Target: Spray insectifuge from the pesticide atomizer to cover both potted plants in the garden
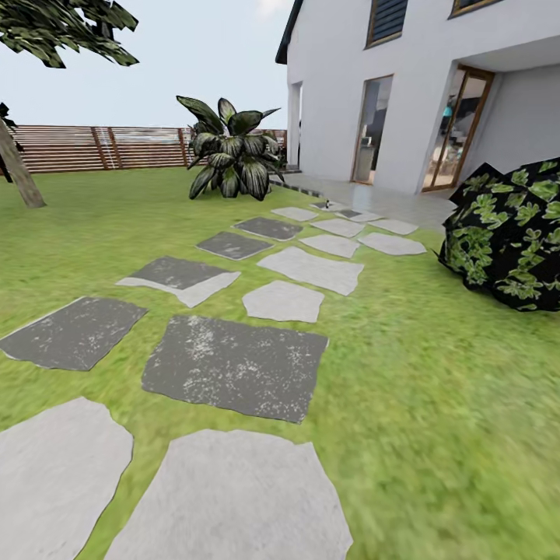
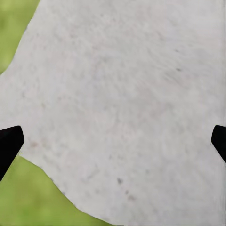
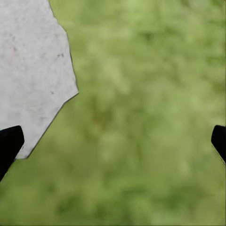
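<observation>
Nearest to the robot, each wrist view looks straight down at the ground. The left gripper [image 2: 113,141] hangs over a pale stepping stone [image 2: 122,103], its two black fingertips [image 2: 8,141] showing at opposite edges of the view, so the jaws stand wide apart with nothing between them. The right gripper [image 3: 113,141] is just as wide and just as empty, over blurred lawn [image 3: 150,117] with a corner of pale stone beside it. Neither touches anything.

In the head view a path of stepping stones [image 1: 233,365], some dark grey and some pale, runs away across the grass toward a paved strip in front of a white house [image 1: 350,93]. A dark leafy bush [image 1: 509,237] sits on the grass close beside the path. Farther on, near the end of the path, stands a large striped spiky plant [image 1: 232,152], and behind it a slatted brown fence [image 1: 101,148] closes the garden, with a tree trunk [image 1: 19,175] near the picture's edge.

The pesticide atomizer and the two small potted plants cannot be made out anywhere here. My judgement is that the robot is at the travelling and searching stage, before any pickup. The next move calls for driving on or turning the head to find the small dark bottle, then stopping close enough for an open gripper to reach down to it.
</observation>
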Controlling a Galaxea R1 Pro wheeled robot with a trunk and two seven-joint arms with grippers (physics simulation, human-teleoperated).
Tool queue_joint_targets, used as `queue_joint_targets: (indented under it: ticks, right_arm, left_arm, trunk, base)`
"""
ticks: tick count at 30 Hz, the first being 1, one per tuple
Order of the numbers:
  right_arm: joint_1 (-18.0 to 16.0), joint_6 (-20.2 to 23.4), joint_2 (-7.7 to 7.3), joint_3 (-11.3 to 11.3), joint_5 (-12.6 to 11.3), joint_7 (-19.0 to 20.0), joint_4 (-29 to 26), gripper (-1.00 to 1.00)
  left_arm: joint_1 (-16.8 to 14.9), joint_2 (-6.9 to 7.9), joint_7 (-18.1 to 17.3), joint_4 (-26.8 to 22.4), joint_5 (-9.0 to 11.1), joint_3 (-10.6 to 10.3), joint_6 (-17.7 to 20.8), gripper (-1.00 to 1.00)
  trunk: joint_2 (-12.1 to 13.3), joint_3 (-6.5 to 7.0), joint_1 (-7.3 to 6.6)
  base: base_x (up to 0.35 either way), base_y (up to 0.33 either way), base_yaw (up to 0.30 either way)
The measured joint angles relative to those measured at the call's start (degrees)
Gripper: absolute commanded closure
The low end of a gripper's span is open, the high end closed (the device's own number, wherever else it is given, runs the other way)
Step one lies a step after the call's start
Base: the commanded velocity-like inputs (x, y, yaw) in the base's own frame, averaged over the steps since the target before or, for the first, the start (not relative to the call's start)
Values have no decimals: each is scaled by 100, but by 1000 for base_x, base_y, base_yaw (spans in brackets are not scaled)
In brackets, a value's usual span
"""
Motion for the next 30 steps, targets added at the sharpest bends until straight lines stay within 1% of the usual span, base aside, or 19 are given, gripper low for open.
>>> queue_joint_targets:
  ticks: [30]
  right_arm:
    - [0,0,0,-5,0,0,0,-100]
  left_arm:
    - [0,0,0,-4,0,0,0,-100]
  trunk:
    - [0,0,0]
  base:
    - [306,0,0]
